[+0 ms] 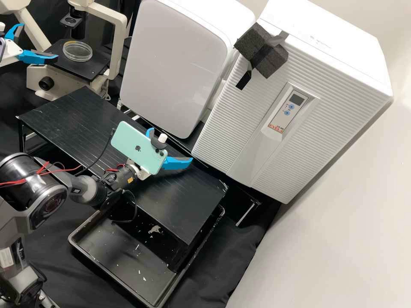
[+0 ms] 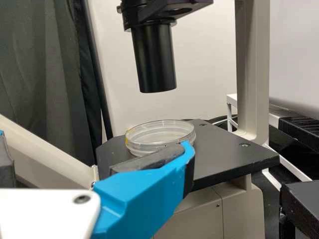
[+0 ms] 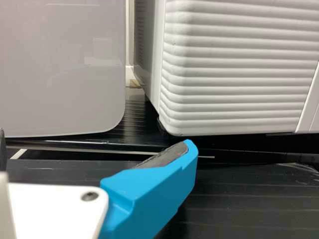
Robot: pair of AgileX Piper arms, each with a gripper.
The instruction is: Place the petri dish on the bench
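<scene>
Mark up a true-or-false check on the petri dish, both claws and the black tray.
1. The petri dish rests on the microscope's black stage. True.
2. The left claw is clamped shut on the dish. False: it is open, beside the stage.
3. A yellow mark shows on the dish's edge. True.
4. The right claw is nearer the dish than the left one. False: the left claw is nearer.
5. The black tray lies partly under the black rack. True.
</scene>
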